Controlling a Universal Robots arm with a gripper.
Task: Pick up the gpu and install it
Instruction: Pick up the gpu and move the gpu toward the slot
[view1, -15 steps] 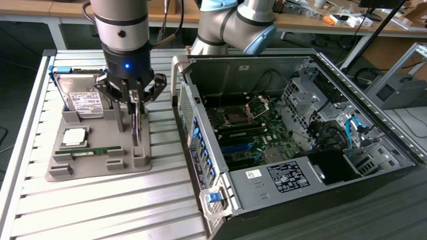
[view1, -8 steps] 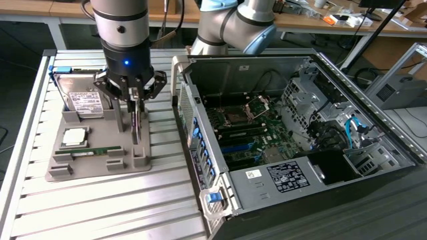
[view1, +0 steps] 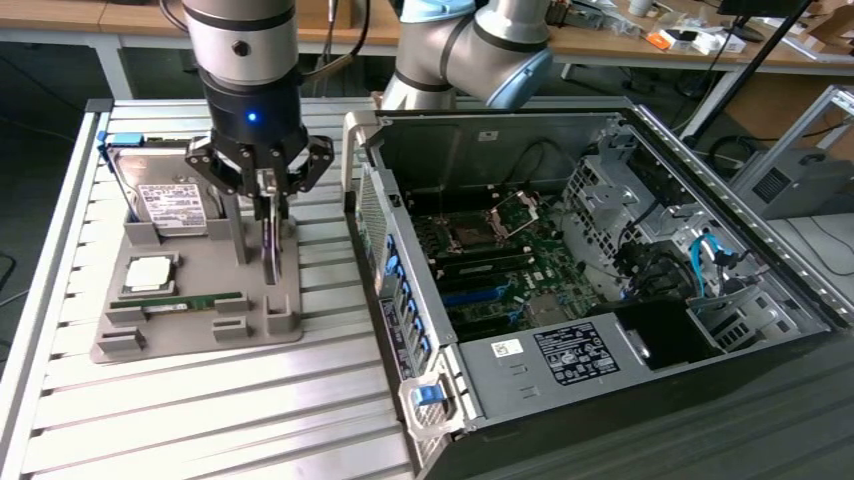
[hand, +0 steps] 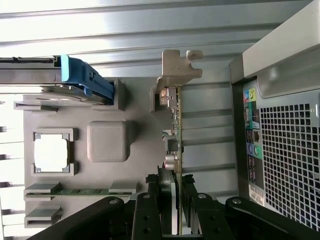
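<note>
Over a grey plastic tray (view1: 200, 345), the black gripper (view1: 271, 195) pinches a thin dark gpu card (view1: 272, 255) upright. An open metal computer case (view1: 467, 150) stands beside.

The flat dark gpu card (view1: 272, 250) (hand: 176, 131) hangs over the grey plastic tray's (view1: 187, 342) (hand: 142, 150) edge nearest the open metal computer case (view1: 411, 330) (hand: 280, 60).

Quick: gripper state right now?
Gripper: closed on the upper edge of the gpu, which hangs upright above the gray holder.
</note>
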